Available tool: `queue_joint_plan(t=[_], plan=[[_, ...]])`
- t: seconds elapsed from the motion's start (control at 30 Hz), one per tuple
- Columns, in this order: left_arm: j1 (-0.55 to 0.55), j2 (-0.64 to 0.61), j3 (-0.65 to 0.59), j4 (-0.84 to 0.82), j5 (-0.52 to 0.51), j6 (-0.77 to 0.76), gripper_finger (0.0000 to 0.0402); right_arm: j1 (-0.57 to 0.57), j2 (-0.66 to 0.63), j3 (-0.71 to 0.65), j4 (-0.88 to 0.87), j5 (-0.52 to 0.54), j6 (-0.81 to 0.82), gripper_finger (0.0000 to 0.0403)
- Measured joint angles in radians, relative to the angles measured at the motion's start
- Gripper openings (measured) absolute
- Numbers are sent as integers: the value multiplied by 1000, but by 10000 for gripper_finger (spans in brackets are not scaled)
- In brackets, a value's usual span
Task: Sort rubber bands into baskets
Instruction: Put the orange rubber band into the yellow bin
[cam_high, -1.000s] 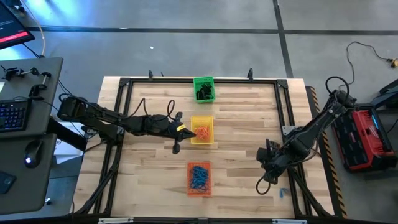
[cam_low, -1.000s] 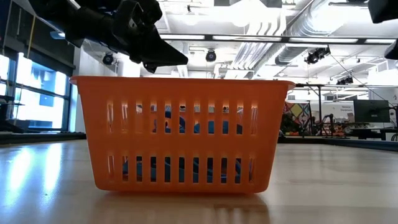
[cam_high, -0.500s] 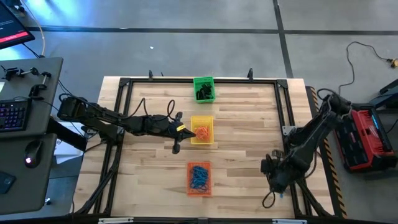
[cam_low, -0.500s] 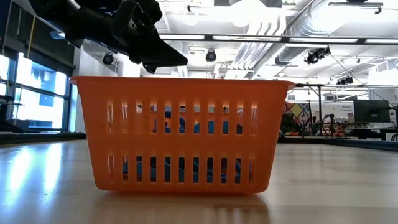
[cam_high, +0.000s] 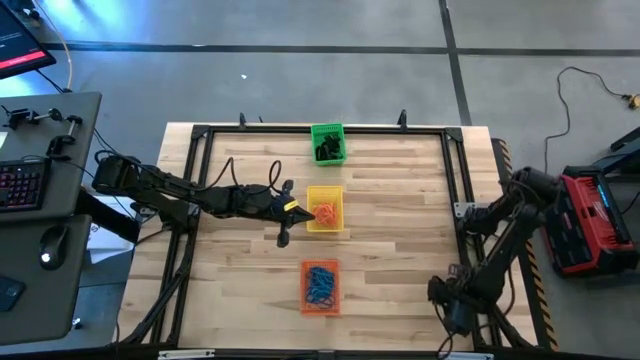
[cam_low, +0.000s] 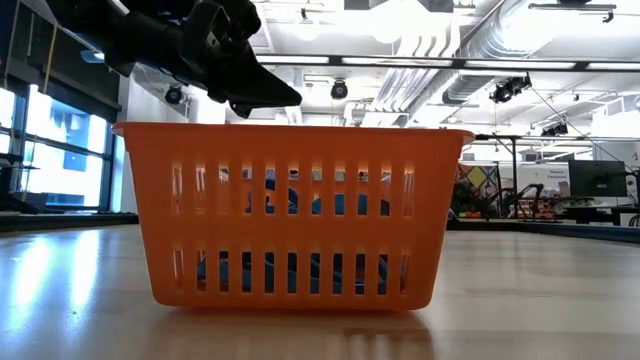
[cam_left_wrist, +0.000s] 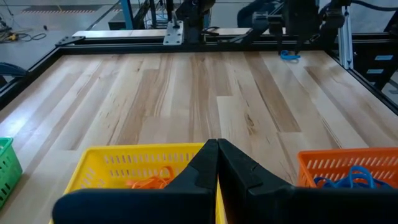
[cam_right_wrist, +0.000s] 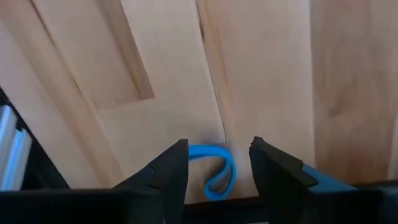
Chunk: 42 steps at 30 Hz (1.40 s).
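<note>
Three baskets stand in a row down the table's middle: green (cam_high: 328, 143) with black rubber bands, yellow (cam_high: 324, 209) with orange ones, orange (cam_high: 320, 287) with blue ones. One loose blue rubber band (cam_right_wrist: 214, 168) lies flat on the wood near the front right corner. My right gripper (cam_right_wrist: 219, 163) is open and low over it, one finger on either side, apart from the band. In the high view that gripper (cam_high: 455, 312) hides the band. My left gripper (cam_left_wrist: 217, 163) is shut and empty, at the yellow basket's left wall (cam_left_wrist: 118, 163).
A black metal frame (cam_high: 200, 135) runs round the table's edges, and its right rail (cam_high: 468, 215) is close to my right arm. The wood between the baskets and the right rail is bare but for the loose blue rubber band. A desk with a keyboard (cam_high: 20, 185) stands beyond the left edge.
My right gripper has travelled toward the table's near edge and a little to the right, coming down over the loose blue rubber band. My left arm and the three baskets have kept still.
</note>
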Motion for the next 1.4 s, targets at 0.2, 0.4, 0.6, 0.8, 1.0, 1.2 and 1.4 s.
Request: queue_joint_plan(t=[0.2, 0.4, 0.6, 0.8, 1.0, 1.2, 1.4], plan=[[0, 0, 0, 0, 0, 1, 0, 52, 42, 0, -4, -21, 21, 161], [0, 0, 0, 0, 0, 5, 0, 86, 96, 3, -12, -48, 21, 160], [0, 0, 0, 0, 0, 8, 0, 73, 102, 3, 5, -61, 21, 117], [0, 0, 0, 0, 0, 8, 0, 7, 66, -3, 6, -43, 21, 11], [-9, 0, 0, 0, -1, 3, 0, -77, 34, 1, 52, 66, -29, 10], [-20, 0, -82, 156, 0, -11, 0, -200, 31, 89, 53, 216, -218, 3], [-19, 0, -173, 296, -8, -69, 0, -333, 30, 211, 70, 359, -455, 1]])
